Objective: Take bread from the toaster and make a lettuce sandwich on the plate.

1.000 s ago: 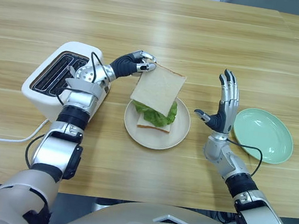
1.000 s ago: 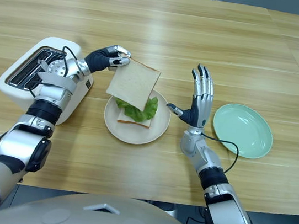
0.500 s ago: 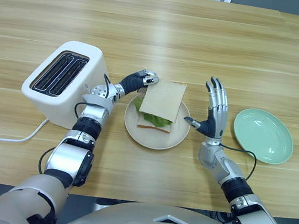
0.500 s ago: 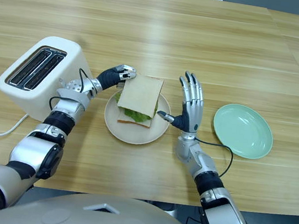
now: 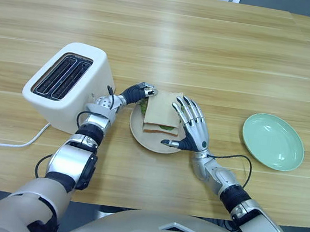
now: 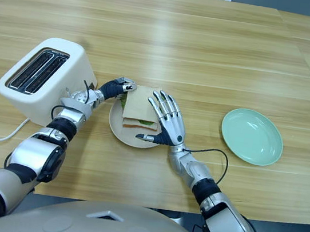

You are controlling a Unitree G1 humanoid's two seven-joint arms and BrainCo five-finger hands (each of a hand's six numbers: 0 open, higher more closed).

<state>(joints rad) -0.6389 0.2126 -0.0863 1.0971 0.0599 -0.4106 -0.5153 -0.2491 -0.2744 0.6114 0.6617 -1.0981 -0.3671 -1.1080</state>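
A beige plate [image 5: 147, 141] in front of me holds the sandwich: a bottom slice, green lettuce [image 5: 166, 128] and a top bread slice [image 5: 160, 108] still held tilted over them. My left hand [image 5: 140, 91] is curled on the top slice's upper left corner, between the toaster and the plate. Over the sandwich's right edge my right hand [image 5: 190, 125] is open with fingers spread, its fingertips on or just above the top slice. The white toaster [image 5: 67, 83] stands to the left, its two slots dark.
A light green plate [image 5: 272, 142] with nothing on it sits at the right. The toaster's white cable [image 5: 2, 142] trails off to the left near the table's front edge. Bare wooden table stretches behind the plates.
My left hand lowered the top slice from a raised tilt down towards the lettuce. The right hand swung in from upright beside the plate to flat over the sandwich's right side.
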